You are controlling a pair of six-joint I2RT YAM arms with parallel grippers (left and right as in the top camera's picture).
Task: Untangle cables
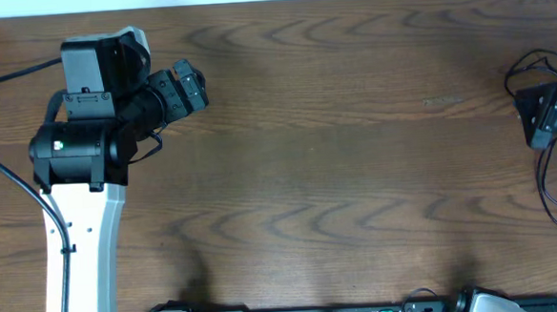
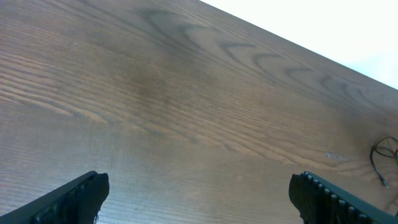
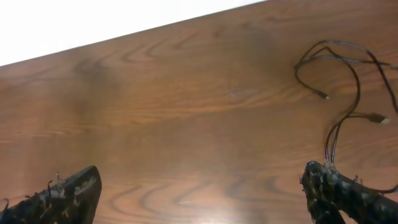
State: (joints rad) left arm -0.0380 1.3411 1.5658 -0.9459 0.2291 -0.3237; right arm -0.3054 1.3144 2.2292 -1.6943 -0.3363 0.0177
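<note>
- While the right end effector (image 3: 200, 180) hangs high over the desk (image 1: 337, 172) near its right edge, its two fingers stand wide apart with nothing between them. I judge it is placed there for a grasp on the cord.
- The thin black cord (image 3: 359, 87) lies just ahead of it and to its right in loose, crossing loops, with two small plug ends free on the wood. One strand runs down to the right finger, and I cannot tell whether it touches.
- No white cord shows in any view, so I cannot tell whether the black one is tangled with anything but itself.
- The left end effector (image 2: 199, 183) is also spread wide and empty. It is near the far left corner, well apart from the cord and pointing across the desk toward it. It is probably parked out of the way, or waiting to take a free end.
</note>
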